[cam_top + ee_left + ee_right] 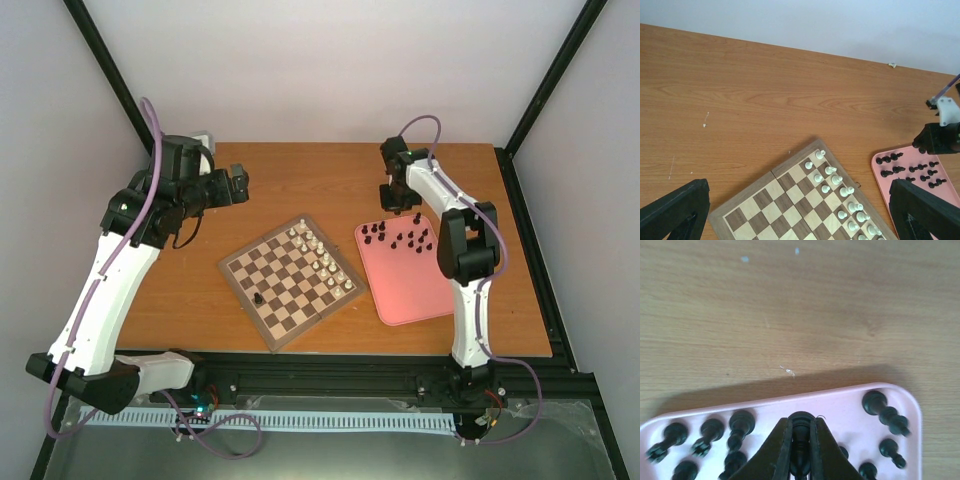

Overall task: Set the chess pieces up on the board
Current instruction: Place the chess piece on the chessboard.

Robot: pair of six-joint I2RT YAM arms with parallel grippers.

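Observation:
The wooden board (290, 280) lies at the table's middle, also in the left wrist view (790, 205). One black chess piece (259, 298) stands on its near-left part. White pieces (322, 258) line its far-right edge. Several black chess pieces (400, 238) stand on the pink tray (415, 285). My right gripper (400, 205) is over the tray's far edge, shut on a black piece (801, 440) whose base is already off the tray (840, 405). My left gripper (238, 184) hangs open and empty over the bare table far left of the board.
Black frame posts rise at the back corners. White walls enclose the table. Bare wood (300, 180) lies behind the board. The pink tray sits right of the board, close to its corner.

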